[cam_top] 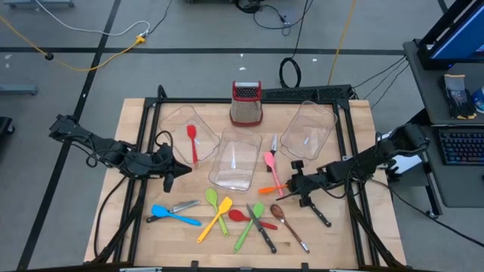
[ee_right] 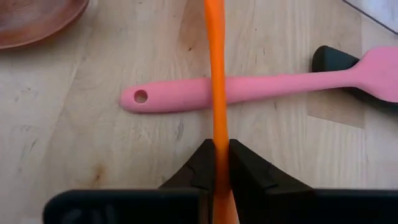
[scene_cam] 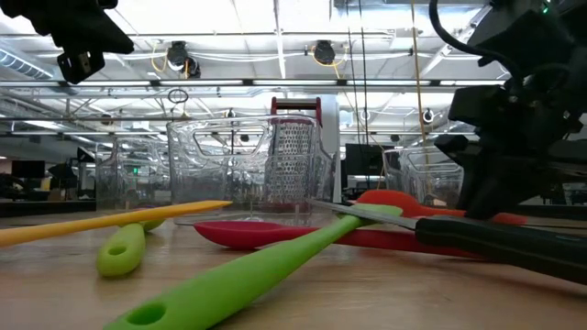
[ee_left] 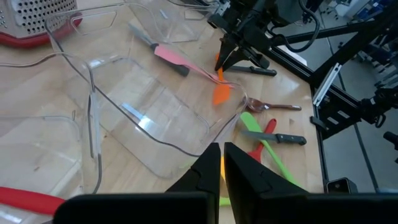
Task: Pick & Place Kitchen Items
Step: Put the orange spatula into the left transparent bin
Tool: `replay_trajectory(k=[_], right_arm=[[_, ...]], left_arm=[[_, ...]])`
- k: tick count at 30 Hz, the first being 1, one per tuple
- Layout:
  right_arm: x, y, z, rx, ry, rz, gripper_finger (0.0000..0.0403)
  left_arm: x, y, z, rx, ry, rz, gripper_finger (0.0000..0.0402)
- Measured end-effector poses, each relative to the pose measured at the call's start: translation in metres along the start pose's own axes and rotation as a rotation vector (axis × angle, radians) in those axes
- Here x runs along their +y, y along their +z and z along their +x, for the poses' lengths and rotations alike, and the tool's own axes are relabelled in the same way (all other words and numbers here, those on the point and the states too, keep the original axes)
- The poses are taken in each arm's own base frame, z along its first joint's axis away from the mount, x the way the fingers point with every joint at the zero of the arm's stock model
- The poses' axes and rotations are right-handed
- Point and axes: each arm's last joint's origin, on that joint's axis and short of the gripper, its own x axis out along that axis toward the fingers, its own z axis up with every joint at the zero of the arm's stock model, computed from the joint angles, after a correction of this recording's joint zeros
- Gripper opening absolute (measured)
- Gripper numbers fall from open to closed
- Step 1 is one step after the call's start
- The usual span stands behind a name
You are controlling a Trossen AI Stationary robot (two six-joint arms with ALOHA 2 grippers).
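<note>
Three clear plastic bins (cam_top: 235, 160) on the wooden bench (cam_top: 136, 227): the left one holds a red spatula (cam_top: 192, 141). Right claw (ee_right: 220, 163) clamped on the thin orange spatula (ee_right: 216, 74), crossing the smooth pink spatula (ee_right: 249, 90). Left claw (ee_left: 220, 163) together, empty.

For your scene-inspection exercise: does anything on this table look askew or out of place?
Most utensils lie scattered outside the clear bins; only the red spatula rests in one. The pink spatula leans over a black-handled knife, and the right gripper pinches the orange spatula.
</note>
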Motion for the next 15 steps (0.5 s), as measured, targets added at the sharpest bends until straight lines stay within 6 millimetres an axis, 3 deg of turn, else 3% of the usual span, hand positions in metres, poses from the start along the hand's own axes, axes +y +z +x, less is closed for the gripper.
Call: replay_trajectory(k=[6,15], right_arm=[[-0.001,0.010,-0.003,-0.033,-0.018,-0.024,0.0020],[-0.006,0.033,-0.023,-0.085,-0.023,-0.047,0.0019]], left_arm=[[0.000,0.000,0.000,0.000,-0.001,-0.001,0.0008],[0.000,0.000,0.000,-0.003,-0.004,-0.004,0.0040]])
